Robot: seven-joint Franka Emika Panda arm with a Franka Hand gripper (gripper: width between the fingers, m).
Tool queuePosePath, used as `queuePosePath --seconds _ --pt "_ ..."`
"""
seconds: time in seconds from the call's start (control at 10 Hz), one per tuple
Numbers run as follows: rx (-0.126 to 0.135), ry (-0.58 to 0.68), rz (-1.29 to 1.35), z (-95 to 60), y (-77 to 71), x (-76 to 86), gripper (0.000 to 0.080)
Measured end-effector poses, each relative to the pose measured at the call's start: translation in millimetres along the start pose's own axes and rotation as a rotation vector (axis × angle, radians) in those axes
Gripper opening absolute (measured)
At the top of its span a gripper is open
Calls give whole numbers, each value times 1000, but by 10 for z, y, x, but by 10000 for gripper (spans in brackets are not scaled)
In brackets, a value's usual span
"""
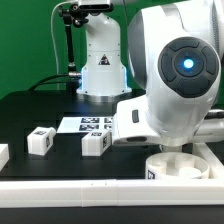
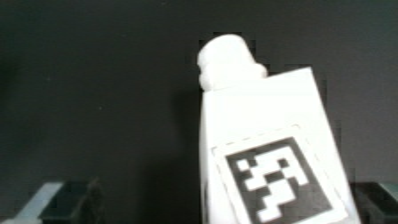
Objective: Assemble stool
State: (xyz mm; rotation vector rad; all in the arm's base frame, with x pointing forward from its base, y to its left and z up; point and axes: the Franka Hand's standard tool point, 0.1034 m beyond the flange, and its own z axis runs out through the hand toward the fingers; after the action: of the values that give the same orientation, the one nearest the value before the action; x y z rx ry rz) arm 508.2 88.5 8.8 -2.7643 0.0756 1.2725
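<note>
Sweeping in from the exterior view's left: a white stub [image 1: 3, 155] pokes in at the frame edge, too cropped to name. Next come two loose stool legs, the first leg [image 1: 40, 140] and the second leg [image 1: 95, 142], sitting apart on the black counter [image 1: 30, 110] with their tags facing us. Just behind the second one lies the marker board [image 1: 95, 124], and far beyond it stands the robot base [image 1: 100, 70].

Now to the exterior view's right, where the arm's bulky wrist [image 1: 175, 70] hangs over the round seat disc [image 1: 185, 165] at the near edge, hiding the end effector from this camera. The wrist view fills the gap. The end effector [image 2: 222, 195] is spread wide, with dark fingers [image 2: 68, 198] out at the sides. A third leg [image 2: 267, 130] lies between them, peg [image 2: 228, 55] pointing away, tag toward the lens. I see no contact, and the leg sits nearer one finger than the other.

My read is that this is a lineup for a grasp. It would be best to centre the leg between the fingers, square up to its long sides, and close on the body, not the peg. The seat disc close by and the white border rail [image 1: 90, 190] along the near edge leave little room to swing.
</note>
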Motion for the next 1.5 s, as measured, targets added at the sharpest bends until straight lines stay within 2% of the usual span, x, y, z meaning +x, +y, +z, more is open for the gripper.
queuePosePath --seconds 0.1,0.2,0.3,0.4,0.8,0.9,1.3,1.4,1.5 --pt "-2 -1 -1 9 -11 1 519" --pt "-2 -2 -2 15 -11 2 519" --pt "-1 -3 -1 17 -1 3 381" --pt "0 -3 0 15 10 5 328" --pt "1 -3 2 11 28 7 328" --pt "1 -6 1 -30 24 -24 328" --pt "-9 -13 -18 -601 -65 -445 328" --pt "-9 9 -25 -734 -88 -495 328" --pt "-8 19 -22 -678 -81 -441 328"
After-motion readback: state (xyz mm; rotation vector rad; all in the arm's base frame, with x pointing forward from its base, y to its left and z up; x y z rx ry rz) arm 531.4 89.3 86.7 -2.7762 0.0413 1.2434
